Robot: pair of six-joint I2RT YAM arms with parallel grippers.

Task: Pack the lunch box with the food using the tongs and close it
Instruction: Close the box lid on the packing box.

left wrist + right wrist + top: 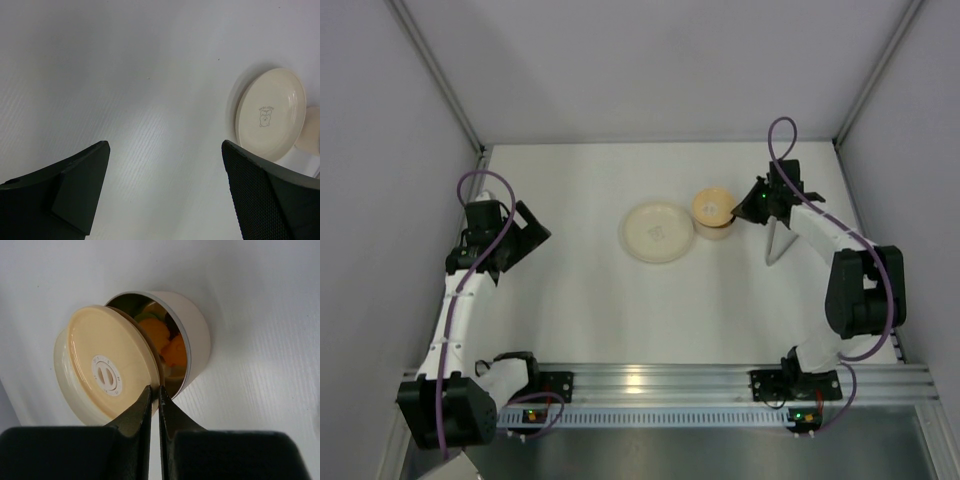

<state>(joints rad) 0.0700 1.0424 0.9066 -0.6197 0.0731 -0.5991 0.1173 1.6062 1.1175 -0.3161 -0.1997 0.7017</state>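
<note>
Fingers (136, 412) of my right gripper (154, 396) are pressed nearly together, pinching the thin near edge of the tan lid (107, 367). The lid stands tilted just ahead of the fingertips. It leans across the left part of the lunch box (192, 335), and the shiny mouth is open ahead and to the right of the tips. Through that gap I see the food (160, 335) inside, orange and green pieces, so I judge packing is done and seating the lid is the step in hand. To do it well I would swing the lid's raised side down toward the right until it lies flat, centre it over the rim, then lower it straight. Pushing sideways looks risky, since a tin this light would likely slide. With so little rim in the pinch the lid may pivot, so I would move slowly, let go only once it rests evenly all round, then press on its top. The tongs (775, 243) lie on the table just right of my right fingers and play no part here. My left gripper (165, 150) hangs well off to the left with its fingers wide apart and nothing between them. The bare plate (295, 87) is ahead and to the right of them.
</note>
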